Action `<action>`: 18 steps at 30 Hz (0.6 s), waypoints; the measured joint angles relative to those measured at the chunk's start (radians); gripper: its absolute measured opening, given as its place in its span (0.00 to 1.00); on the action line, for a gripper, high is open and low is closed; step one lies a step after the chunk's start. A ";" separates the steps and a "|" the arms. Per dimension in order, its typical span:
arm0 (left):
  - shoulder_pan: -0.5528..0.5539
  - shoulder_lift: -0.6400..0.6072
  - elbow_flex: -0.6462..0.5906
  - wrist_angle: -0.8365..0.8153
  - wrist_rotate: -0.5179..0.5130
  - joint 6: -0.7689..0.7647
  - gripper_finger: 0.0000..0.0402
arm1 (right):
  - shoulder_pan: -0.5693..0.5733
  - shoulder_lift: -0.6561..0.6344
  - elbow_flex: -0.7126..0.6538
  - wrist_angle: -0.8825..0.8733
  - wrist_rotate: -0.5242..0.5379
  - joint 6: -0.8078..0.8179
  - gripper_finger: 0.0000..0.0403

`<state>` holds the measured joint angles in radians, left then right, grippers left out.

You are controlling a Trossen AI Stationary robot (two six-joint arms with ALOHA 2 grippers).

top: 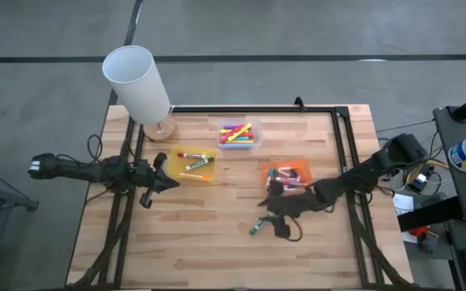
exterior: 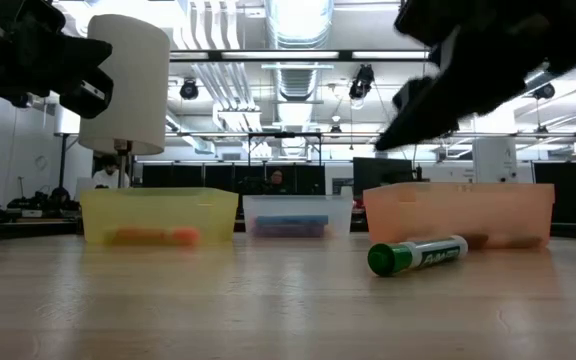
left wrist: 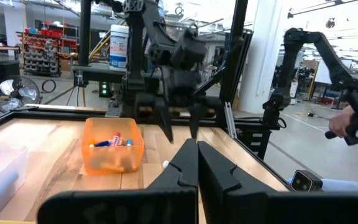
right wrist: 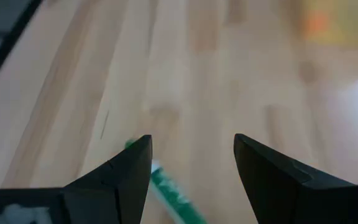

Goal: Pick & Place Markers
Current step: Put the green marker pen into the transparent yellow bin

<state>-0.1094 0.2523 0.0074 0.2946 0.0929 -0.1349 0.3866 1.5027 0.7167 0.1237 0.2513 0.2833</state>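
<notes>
Below, green marker [right wrist: 166,193] on table, beside right gripper's [right wrist: 191,162] spread fingers [right wrist: 129,168]

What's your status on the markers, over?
Right gripper open, above green marker lying loose on table. Left gripper shut, waiting beside yellow tray. Nothing blocking.

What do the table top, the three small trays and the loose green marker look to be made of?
Table top: pale wood planks with visible grain and seams, matte.
Yellow tray, clear tray and orange tray: probably thin translucent plastic, since their contents show through the walls.
Green marker: likely smooth plastic, with a slight sheen and a printed white barrel.
</notes>
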 joint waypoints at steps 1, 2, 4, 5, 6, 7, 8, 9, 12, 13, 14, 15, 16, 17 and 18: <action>0.000 0.000 0.000 0.000 0.000 0.000 0.00 | 0.000 0.029 0.015 -0.012 -0.036 -0.002 0.55; 0.000 0.000 0.000 -0.001 0.000 0.000 0.00 | -0.001 0.056 0.030 -0.024 -0.067 -0.005 0.55; 0.000 0.000 0.000 -0.001 0.000 0.000 0.00 | -0.001 0.108 0.073 -0.054 -0.114 -0.013 0.55; 0.000 -0.001 0.000 -0.001 0.000 0.000 0.00 | -0.001 0.134 0.099 -0.076 -0.140 -0.027 0.55; 0.000 0.000 0.000 0.000 0.000 0.000 0.00 | 0.000 0.157 0.124 -0.112 -0.161 -0.045 0.55; 0.000 0.000 0.000 0.000 0.000 0.000 0.00 | 0.000 0.182 0.151 -0.163 -0.172 -0.063 0.55; 0.000 0.000 0.000 -0.001 0.000 0.000 0.00 | 0.001 0.207 0.180 -0.214 -0.178 -0.074 0.55; 0.000 0.000 0.000 -0.001 0.000 0.000 0.00 | 0.002 0.230 0.208 -0.264 -0.179 -0.077 0.55; 0.000 0.000 0.000 -0.001 0.000 0.000 0.00 | 0.002 0.298 0.291 -0.412 -0.181 -0.079 0.54; 0.000 0.000 0.000 -0.001 0.000 0.000 0.00 | 0.002 0.322 0.317 -0.459 -0.179 -0.081 0.54; 0.000 0.000 0.000 -0.001 0.000 0.000 0.00 | 0.002 0.346 0.342 -0.508 -0.177 -0.081 0.54; 0.000 0.000 0.000 -0.002 0.000 0.000 0.00 | 0.002 0.369 0.368 -0.547 -0.174 -0.086 0.54; 0.000 0.000 0.000 -0.003 0.000 0.000 0.00 | 0.003 0.387 0.394 -0.577 -0.175 -0.089 0.53; 0.000 0.000 0.000 -0.005 0.000 0.000 0.00 | 0.004 0.405 0.417 -0.606 -0.180 -0.097 0.52; 0.000 0.000 0.000 -0.005 0.000 0.000 0.00 | 0.005 0.424 0.440 -0.630 -0.190 -0.110 0.49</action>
<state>-0.1093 0.2523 0.0074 0.2897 0.0929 -0.1349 0.3917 1.9266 1.1568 -0.5063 0.0616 0.1734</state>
